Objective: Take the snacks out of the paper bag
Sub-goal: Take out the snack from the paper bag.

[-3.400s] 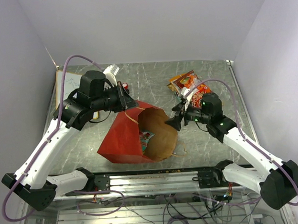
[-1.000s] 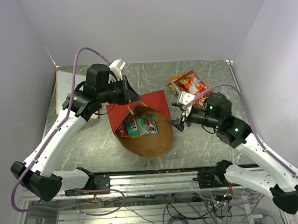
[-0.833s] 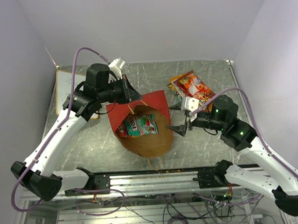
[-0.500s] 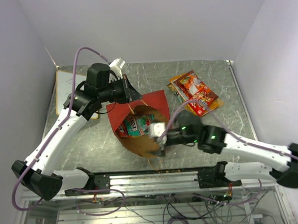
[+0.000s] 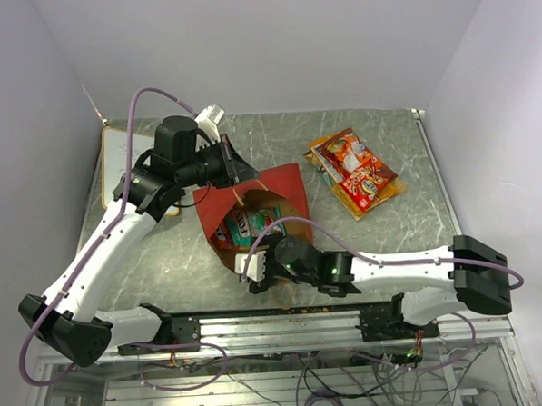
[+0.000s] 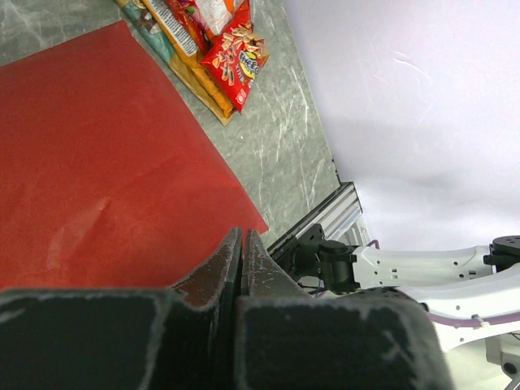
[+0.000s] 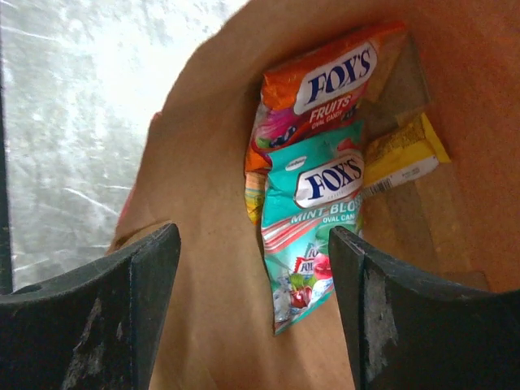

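The paper bag [image 5: 272, 187], red outside and brown inside, lies with its mouth toward the near edge. My left gripper [image 5: 239, 175] is shut on its upper handle and holds the mouth wide; the left wrist view shows pressed-together fingers [image 6: 223, 268] over the red paper bag [image 6: 106, 162]. My right gripper [image 5: 256, 266] is at the mouth, open [image 7: 252, 244] and empty, facing the brown inside of the paper bag [image 7: 203, 162]. Inside lie three snacks: an orange Fox's packet [image 7: 325, 77], a teal Fox's packet [image 7: 313, 227] and a yellow packet [image 7: 402, 150]. More snacks [image 5: 356, 171] lie on the table at the back right.
A white board [image 5: 123, 154] lies at the back left edge of the grey table [image 5: 409, 232]. The metal rail [image 5: 286, 325] with both arm bases runs along the near edge. The right arm stretches low across the front of the table.
My right arm has swung from the right side of the bag down and left to the bag's mouth, gripper open. The left gripper still holds the handle up.
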Action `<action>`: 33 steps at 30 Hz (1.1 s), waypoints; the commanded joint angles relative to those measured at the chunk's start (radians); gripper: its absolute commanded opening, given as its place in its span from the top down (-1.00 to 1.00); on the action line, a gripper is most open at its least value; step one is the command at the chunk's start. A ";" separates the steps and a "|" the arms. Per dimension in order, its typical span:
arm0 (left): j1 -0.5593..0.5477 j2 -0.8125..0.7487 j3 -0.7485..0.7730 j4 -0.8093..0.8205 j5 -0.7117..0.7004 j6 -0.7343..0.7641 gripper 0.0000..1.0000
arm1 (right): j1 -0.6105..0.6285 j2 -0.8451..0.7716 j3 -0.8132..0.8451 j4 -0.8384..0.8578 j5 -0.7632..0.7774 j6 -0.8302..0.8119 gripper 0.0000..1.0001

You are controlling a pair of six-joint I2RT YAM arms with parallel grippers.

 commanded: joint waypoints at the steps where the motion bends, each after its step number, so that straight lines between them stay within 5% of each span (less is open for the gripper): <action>1: 0.008 -0.010 0.009 0.057 0.018 -0.004 0.86 | -0.018 0.062 -0.027 0.180 0.055 -0.033 -0.42; 7: 0.009 0.020 0.039 0.026 0.068 0.002 0.86 | -0.070 0.169 -0.035 0.294 0.061 -0.056 -0.41; 14: 0.008 0.055 0.100 -0.085 0.082 0.045 0.86 | -0.133 0.345 0.030 0.387 0.030 -0.073 -0.70; 21: 0.009 0.067 0.104 -0.083 0.131 0.015 0.86 | -0.141 0.503 0.126 0.437 0.112 -0.088 -0.67; 23: 0.008 0.064 0.105 -0.100 0.121 0.025 0.86 | -0.140 0.527 0.147 0.431 0.134 -0.098 -0.53; 29: 0.008 0.043 0.090 -0.130 0.065 0.058 0.86 | -0.143 0.483 0.152 0.360 0.137 -0.063 0.47; 33: 0.010 0.046 0.087 -0.125 0.044 0.058 0.86 | -0.140 0.403 0.128 0.272 0.087 -0.002 0.90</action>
